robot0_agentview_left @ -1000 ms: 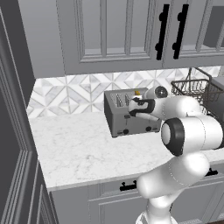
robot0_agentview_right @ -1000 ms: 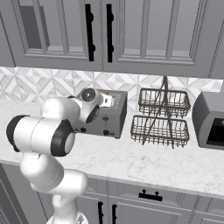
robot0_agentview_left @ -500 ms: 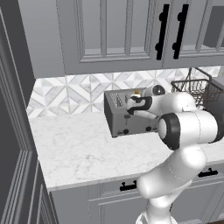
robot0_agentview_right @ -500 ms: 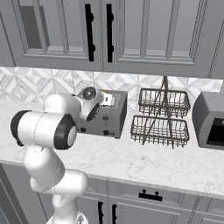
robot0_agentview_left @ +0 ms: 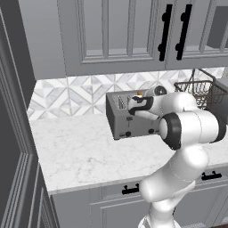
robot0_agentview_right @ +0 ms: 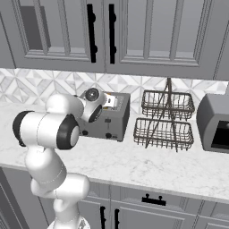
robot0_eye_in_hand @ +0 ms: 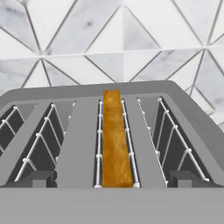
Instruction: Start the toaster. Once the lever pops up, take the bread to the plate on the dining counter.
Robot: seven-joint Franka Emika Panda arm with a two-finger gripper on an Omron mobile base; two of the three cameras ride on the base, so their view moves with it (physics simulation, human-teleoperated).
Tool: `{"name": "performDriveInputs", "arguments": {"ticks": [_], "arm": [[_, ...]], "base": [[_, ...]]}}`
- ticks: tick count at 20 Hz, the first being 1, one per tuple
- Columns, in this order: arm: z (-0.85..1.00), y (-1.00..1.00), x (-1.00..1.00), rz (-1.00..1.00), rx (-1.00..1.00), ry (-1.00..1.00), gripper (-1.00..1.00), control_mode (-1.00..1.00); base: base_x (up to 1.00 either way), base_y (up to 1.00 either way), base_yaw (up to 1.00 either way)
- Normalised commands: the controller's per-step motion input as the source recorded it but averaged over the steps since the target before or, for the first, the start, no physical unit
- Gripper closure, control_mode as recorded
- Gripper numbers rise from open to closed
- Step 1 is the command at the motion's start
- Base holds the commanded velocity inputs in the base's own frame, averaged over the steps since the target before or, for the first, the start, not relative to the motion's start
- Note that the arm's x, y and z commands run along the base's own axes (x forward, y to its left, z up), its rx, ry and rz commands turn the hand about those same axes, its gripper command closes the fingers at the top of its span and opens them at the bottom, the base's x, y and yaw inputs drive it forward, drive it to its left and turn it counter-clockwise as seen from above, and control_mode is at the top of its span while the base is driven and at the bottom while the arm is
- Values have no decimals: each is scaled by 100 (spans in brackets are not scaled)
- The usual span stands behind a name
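Note:
The grey toaster (robot0_agentview_left: 124, 119) stands on the marble worktop against the tiled wall, also seen as the toaster (robot0_agentview_right: 109, 120) from the right. The orange-tan bread (robot0_eye_in_hand: 116, 138) sits upright in the third slot from the left in the hand view, sunk between the wire guides; a bit of the bread (robot0_agentview_left: 139, 93) peeks out on top. My gripper (robot0_agentview_left: 135, 105) hovers just above the toaster's top, pointing down at the slots. In the hand view my gripper (robot0_eye_in_hand: 113, 180) is open, one dark fingertip on each side of the bread's slot, touching nothing. The plate and dining counter are out of view.
A two-tier wire basket rack (robot0_agentview_right: 164, 118) stands right of the toaster, with a grey boxy appliance (robot0_agentview_right: 214, 123) beyond it. Grey upper cabinets (robot0_agentview_left: 133, 35) hang low overhead. A tall cabinet (robot0_agentview_left: 13, 142) walls off the left. Bare marble worktop (robot0_agentview_left: 75, 151) lies left of the toaster.
The hand has edged slightly left over the toaster's top and the elbow has shifted a little. The jaws stay wide and the bread has not moved.

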Motion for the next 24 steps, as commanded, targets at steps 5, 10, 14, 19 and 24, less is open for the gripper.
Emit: {"name": "performDriveInputs", "arguments": {"ticks": [5, 10, 14, 19, 24], "arm": [[-6, 0, 3, 0, 0, 0, -100, -100], [0, 0, 1, 0, 0, 0, -100, -100], [0, 0, 0, 0, 0, 0, -100, -100], [0, 0, 0, 0, 0, 0, 100, -100], [0, 0, 0, 0, 0, 0, 100, -100]], "base": [[0, 0, 0], [0, 0, 0], [0, 0, 0], [0, 0, 0], [0, 0, 0]]}}
